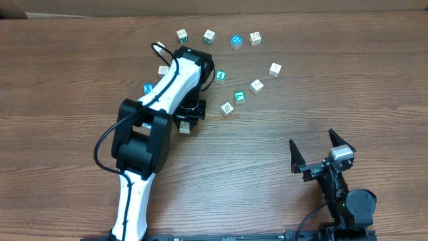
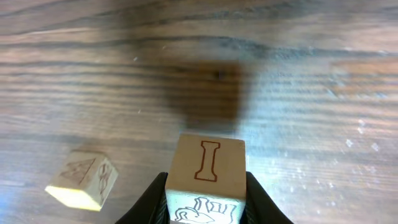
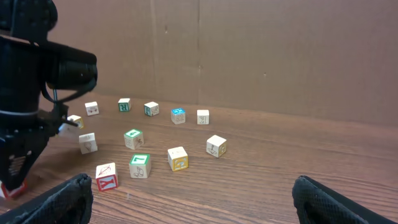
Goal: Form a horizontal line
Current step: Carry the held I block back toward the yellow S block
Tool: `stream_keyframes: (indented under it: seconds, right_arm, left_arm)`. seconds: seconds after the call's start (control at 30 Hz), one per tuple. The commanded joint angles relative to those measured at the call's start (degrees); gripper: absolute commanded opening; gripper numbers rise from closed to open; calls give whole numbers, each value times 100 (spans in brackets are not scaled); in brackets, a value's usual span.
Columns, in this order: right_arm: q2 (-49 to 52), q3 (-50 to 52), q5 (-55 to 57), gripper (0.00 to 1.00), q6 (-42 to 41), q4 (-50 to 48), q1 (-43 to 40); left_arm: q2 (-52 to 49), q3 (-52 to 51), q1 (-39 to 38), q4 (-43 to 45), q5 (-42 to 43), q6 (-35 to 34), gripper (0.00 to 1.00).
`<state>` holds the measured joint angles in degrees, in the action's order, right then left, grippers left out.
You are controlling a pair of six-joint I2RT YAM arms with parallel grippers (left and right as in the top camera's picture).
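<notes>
My left gripper (image 2: 205,202) is shut on a small wooden cube (image 2: 208,165) with a red "I" on one face and a dark line drawing on a white face. The cube hangs a little above the table, over its own shadow. Overhead, the held cube (image 1: 185,127) sits under the left gripper (image 1: 186,122), left of a slanting run of cubes: a white one with a red mark (image 1: 227,108), a green one (image 1: 239,97), a pale yellow one (image 1: 257,86) and a white one (image 1: 275,69). My right gripper (image 1: 312,140) stands open and empty at the near right.
Several more cubes lie at the back: two white (image 1: 182,35) (image 1: 209,35), a blue one (image 1: 235,41), another white (image 1: 255,38), a teal-green one (image 1: 220,76) and a blue one (image 1: 149,88) left of the arm. A pale cube (image 2: 84,180) lies beside the left gripper.
</notes>
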<state>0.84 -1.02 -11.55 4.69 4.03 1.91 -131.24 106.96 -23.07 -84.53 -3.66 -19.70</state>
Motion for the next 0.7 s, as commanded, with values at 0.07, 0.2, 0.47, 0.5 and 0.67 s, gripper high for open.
stream_keyframes:
  seconds: [0.07, 0.2, 0.47, 0.5, 0.67]
  right_arm:
    - [-68, 57, 52, 100, -13, -26, -11]
    - [-68, 57, 52, 100, -13, -26, -11]
    - [-68, 57, 52, 100, -13, -26, -11]
    - [-68, 57, 52, 100, -13, -26, -11]
    - [-68, 57, 52, 100, -13, -26, -11]
  left_arm:
    - [918, 7, -20, -101, 50, -24, 20]
    - [1405, -20, -22, -114, 50, -70, 20]
    - [2295, -494, -22, -57, 46, -199, 20]
    - [2400, -599, -22, -31, 24, -227, 20]
    - [3128, -1598, -22, 535, -15, -326, 21]
